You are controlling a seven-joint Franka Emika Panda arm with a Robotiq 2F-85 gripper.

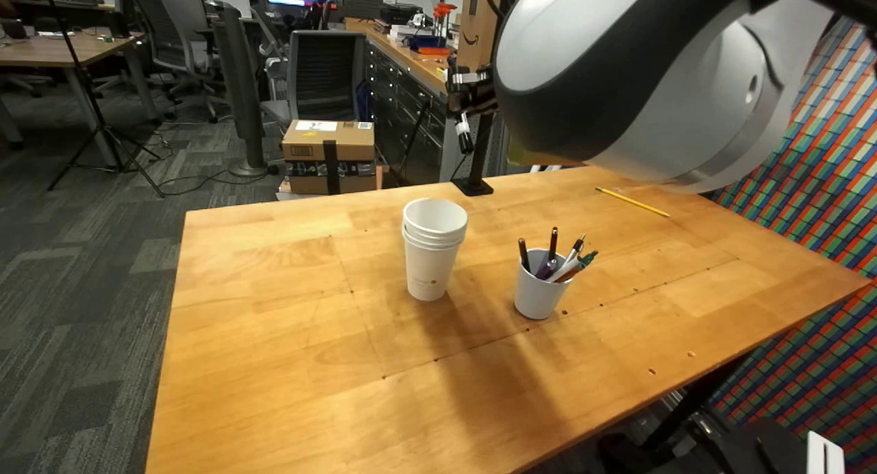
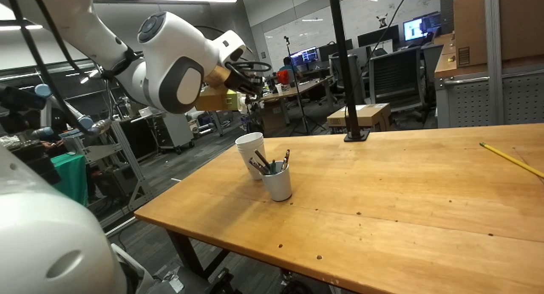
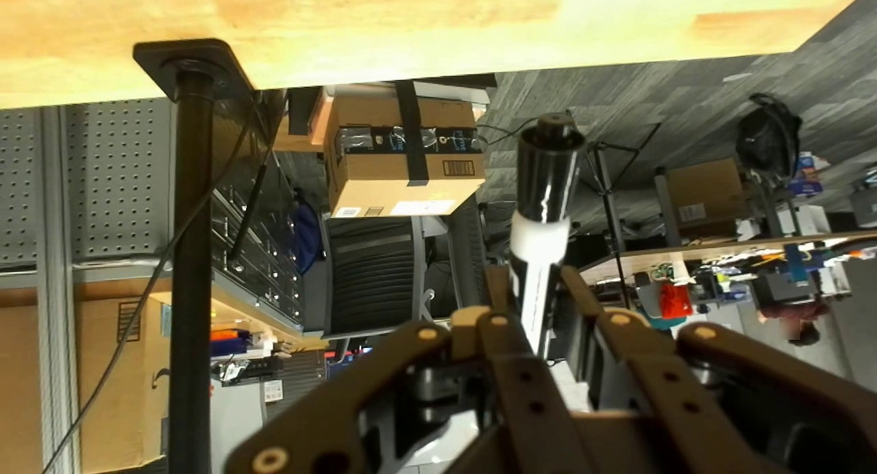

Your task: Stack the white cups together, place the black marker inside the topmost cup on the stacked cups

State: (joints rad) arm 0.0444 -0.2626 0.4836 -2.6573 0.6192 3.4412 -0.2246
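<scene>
Streaky grey carpet (image 1: pixel 75 303) covers the floor, well below the pincer. The table (image 1: pixel 274 364), also lower than the pincer, has a smooth, honey-coloured wooden top — long and flat, with thin seams and small dark holes. Behind the pincer, in an exterior view, runs a long cabinet (image 1: pixel 397 83) of dark drawers under a pale wooden top. The arm (image 2: pixel 182 45) bearing the pincer is glossy white, bulky and rounded, trimmed in dark grey. A chair (image 1: pixel 325 73) with a ribbed black back stands beyond the pincer, past the table's edge; nearer it and lower sits a brown cardboard box (image 3: pixel 404 145) bound with black tape.

The dark, jointed pincer (image 3: pixel 536 282) has its two fingers close together, pinching the marker (image 3: pixel 540 238) between them. Below it in both exterior views, the white cups (image 1: pixel 428 268) stand upright and nested, tapered, with rounded rims; the topmost cup (image 1: pixel 435 215) faces up. Near them, apart and also below the pincer, a smooth, tapered pen cup (image 1: pixel 538 297) holds leaning pens (image 1: pixel 553 241). A slim yellow pencil (image 1: pixel 632 202) lies flat, well apart from the pincer. The marker — a shiny round stick, black with a white band — points its black cap down from the pincer, above the cups and apart from them; whether it lines up with the topmost cup's mouth I cannot tell.
</scene>
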